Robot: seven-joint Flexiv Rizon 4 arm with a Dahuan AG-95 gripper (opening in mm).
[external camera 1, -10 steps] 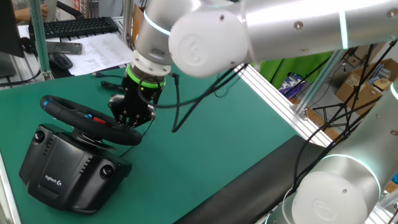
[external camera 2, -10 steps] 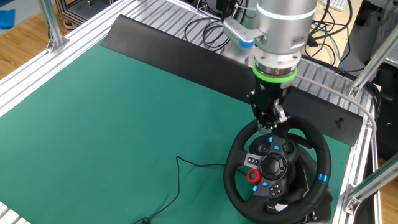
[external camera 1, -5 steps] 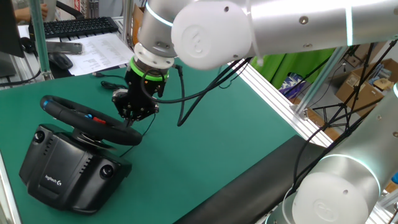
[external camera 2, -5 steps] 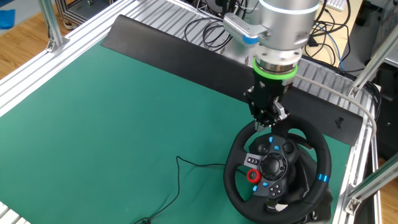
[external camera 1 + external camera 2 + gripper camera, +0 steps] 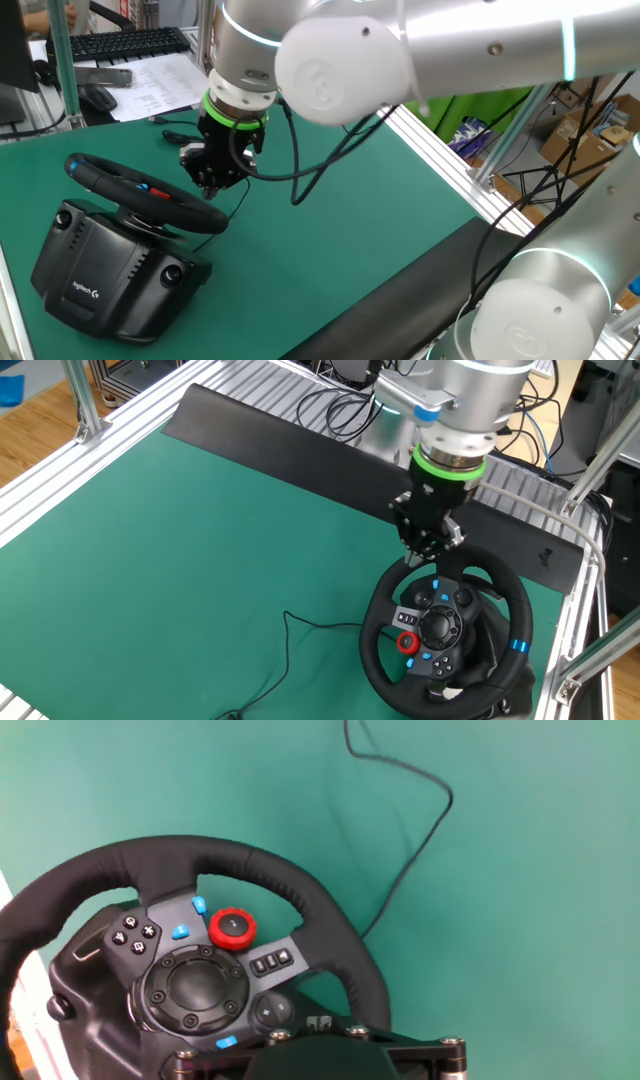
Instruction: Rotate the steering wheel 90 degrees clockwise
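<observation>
Since a second ago we can see the gripper (image 5: 428,552) has lifted off the steering wheel (image 5: 445,628): back then its tip sat right on the rim's upper edge, and now it hangs just above that edge, clear of it, with the wrist rolled a bit too. The wheel itself hasn't budged, blue stripe (image 5: 519,646) still low on the right side of the rim in the other fixed view.

Going left to right in one fixed view: we've got the boxy black base (image 5: 105,275) near the left edge of the green mat (image 5: 330,250), the wheel rim tilted on top of it, then the gripper (image 5: 212,182) just above the rim's right end, pointing straight down, then bare mat out to the aluminium frame (image 5: 450,165). A thin black cable (image 5: 236,205) runs over the mat beside the wheel.

Jaws are clenched fully together and we see nothing between them; they're not touching the rim.

In the hand view the wheel's hub fills the lower left, with its red dial (image 5: 232,927), blue buttons (image 5: 180,932) and round centre pad (image 5: 196,983), and the cable snaking off toward the top edge.
</observation>
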